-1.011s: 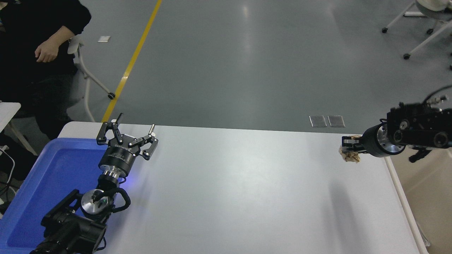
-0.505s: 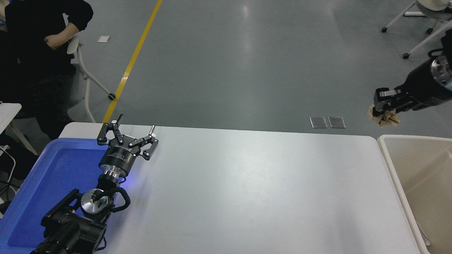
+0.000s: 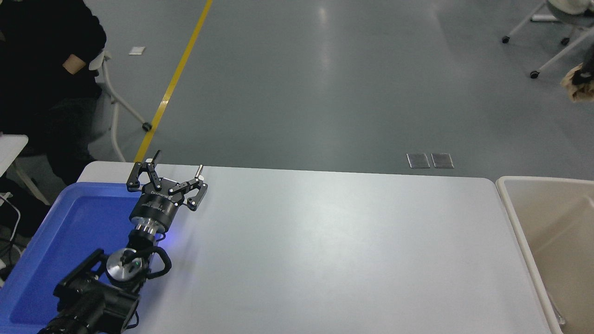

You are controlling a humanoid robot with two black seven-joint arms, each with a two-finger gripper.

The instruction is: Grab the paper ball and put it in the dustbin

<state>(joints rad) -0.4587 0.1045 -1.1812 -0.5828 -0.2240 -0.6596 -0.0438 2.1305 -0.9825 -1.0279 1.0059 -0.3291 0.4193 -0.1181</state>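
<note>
The tan paper ball (image 3: pixel 577 88) hangs high in the air at the picture's right edge, above and beyond the beige dustbin (image 3: pixel 506 186), which stands off the table's right end. Only a dark tip of my right gripper (image 3: pixel 584 77) shows at the edge, closed on the ball; the rest of that arm is out of view. My left gripper (image 3: pixel 179 161) is parked open and empty at the lower left, by the table's far left edge.
A bright blue tray (image 3: pixel 55 241) lies at the table's left end under my left arm. A person in black (image 3: pixel 41 51) sits at the top left beside a wheeled chair (image 3: pixel 116 93). More chair legs (image 3: pixel 538 41) stand at the top right.
My right gripper has carried the paper ball up and to the right, from over the table's right end to high at the picture's edge. The left arm has not moved.
</note>
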